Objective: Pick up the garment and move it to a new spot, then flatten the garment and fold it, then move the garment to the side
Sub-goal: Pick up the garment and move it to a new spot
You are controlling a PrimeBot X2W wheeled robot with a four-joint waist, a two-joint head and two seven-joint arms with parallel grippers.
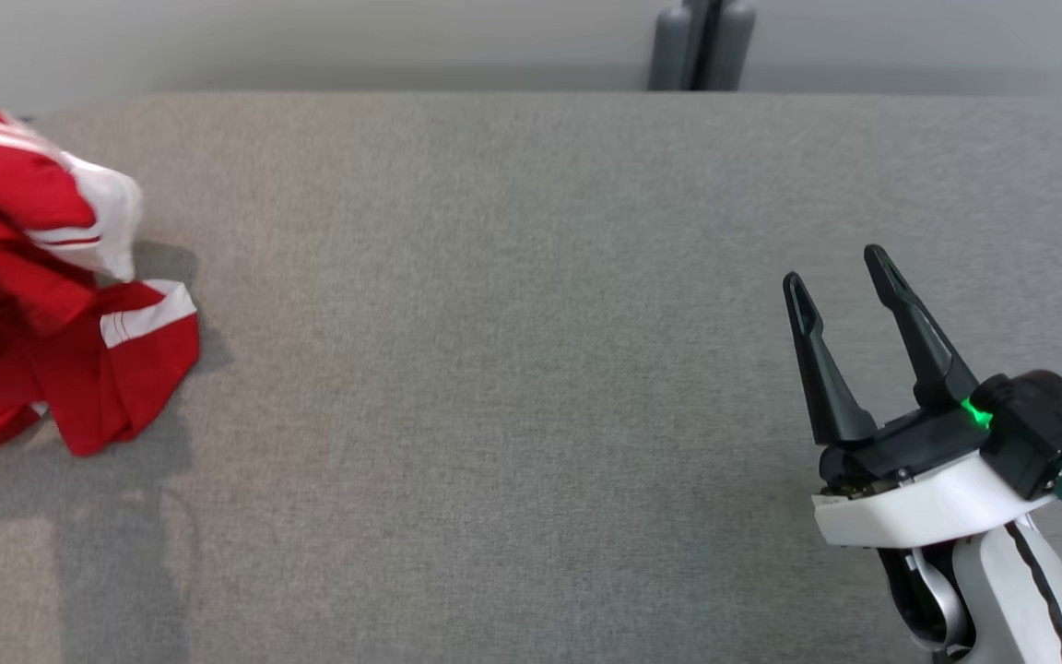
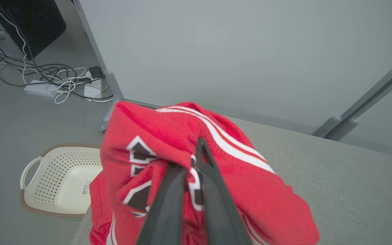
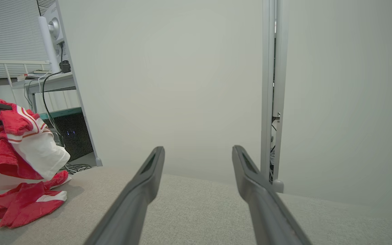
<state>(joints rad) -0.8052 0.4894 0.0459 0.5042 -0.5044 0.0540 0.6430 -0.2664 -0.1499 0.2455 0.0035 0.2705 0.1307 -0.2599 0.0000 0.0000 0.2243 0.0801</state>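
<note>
**Garment gripped, first move barely begun**

Your left gripper [image 2: 188, 159] is clamped on the red garment [image 1: 33, 304], which hangs bunched at the left edge of the head view, with its lower folds lying on the grey table [image 1: 531, 369]. Your right gripper [image 1: 833, 269] stands spread and empty at lower right. Carrying, flattening, folding and setting aside all remain. At lower left of the left wrist view, a cream basket [image 2: 29, 166] sits on the floor; its visible inside shows just a small label, and the garment hides the rest.

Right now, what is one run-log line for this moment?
left gripper: jaws shut on garment | right gripper: jaws open | garment: lower part on table
</note>
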